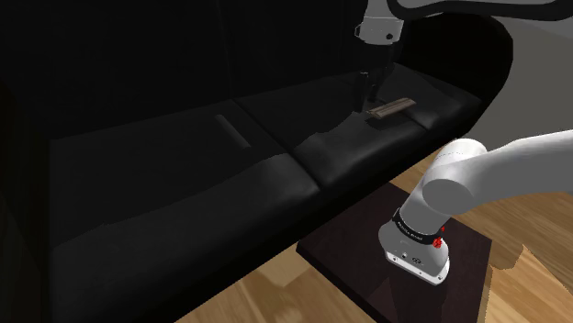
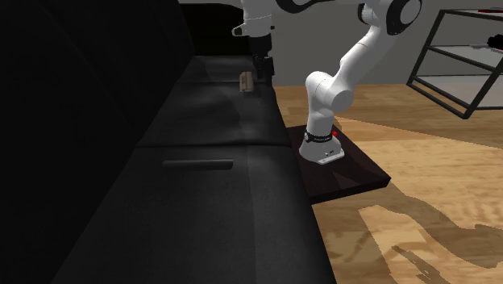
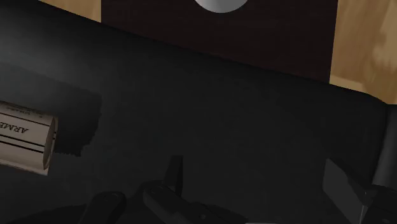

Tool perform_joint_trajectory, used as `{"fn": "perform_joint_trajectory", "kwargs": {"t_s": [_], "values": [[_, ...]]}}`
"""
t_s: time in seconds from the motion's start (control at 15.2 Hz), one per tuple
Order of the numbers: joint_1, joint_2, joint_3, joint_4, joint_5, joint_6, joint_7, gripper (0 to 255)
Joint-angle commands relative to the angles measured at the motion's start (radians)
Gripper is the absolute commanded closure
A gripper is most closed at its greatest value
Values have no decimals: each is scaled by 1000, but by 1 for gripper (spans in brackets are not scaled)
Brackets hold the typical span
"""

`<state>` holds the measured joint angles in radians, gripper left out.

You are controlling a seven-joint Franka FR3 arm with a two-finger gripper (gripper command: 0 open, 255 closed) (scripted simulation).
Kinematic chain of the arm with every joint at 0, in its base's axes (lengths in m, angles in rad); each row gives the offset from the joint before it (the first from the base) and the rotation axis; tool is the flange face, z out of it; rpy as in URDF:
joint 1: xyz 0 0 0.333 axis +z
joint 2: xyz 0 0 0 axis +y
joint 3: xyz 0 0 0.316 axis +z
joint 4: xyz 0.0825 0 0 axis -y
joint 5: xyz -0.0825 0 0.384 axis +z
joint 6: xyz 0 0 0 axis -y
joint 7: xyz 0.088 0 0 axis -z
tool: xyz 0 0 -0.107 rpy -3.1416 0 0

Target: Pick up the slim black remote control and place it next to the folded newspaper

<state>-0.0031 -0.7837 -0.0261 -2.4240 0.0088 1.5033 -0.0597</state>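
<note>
Closest in the shoulder view is my stand point(image 1: 342, 257), on the wood floor. Past it is the black sofa point(image 1: 184, 183). My claw point(image 1: 372, 92) hangs over the far seat, just beside the folded newspaper point(image 1: 390, 108). The slim black remote point(image 1: 231, 127) lies well apart, toward this view's left.

In the second exterior view the remote point(image 2: 197, 164) lies flat on the near seat. My claw point(image 2: 262, 71) is far back by the newspaper point(image 2: 247, 81).

In the wrist view the newspaper point(image 3: 25, 137) is near. It is too dark to tell if my claw is wide or narrow.

I think 1 job comes first: get to the remote. I should come down straight over its middle, grab across its thin side, and not push into the soft seat.
</note>
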Motion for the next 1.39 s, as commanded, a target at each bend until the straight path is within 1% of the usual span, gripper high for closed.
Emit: {"fn": "perform_joint_trajectory", "kwargs": {"t_s": [0.0, 0.33, 0.66, 0.99, 1.32], "values": [[0, 0, 0, 0, 0, 0, 0, 0], [23, 151, 86, 72, 72, 67, 125, 0], [39, 320, 161, 177, 118, 123, 245, 0], [52, 503, 224, 313, 135, 163, 363, 0], [69, 697, 273, 483, 126, 180, 482, 0]]}}
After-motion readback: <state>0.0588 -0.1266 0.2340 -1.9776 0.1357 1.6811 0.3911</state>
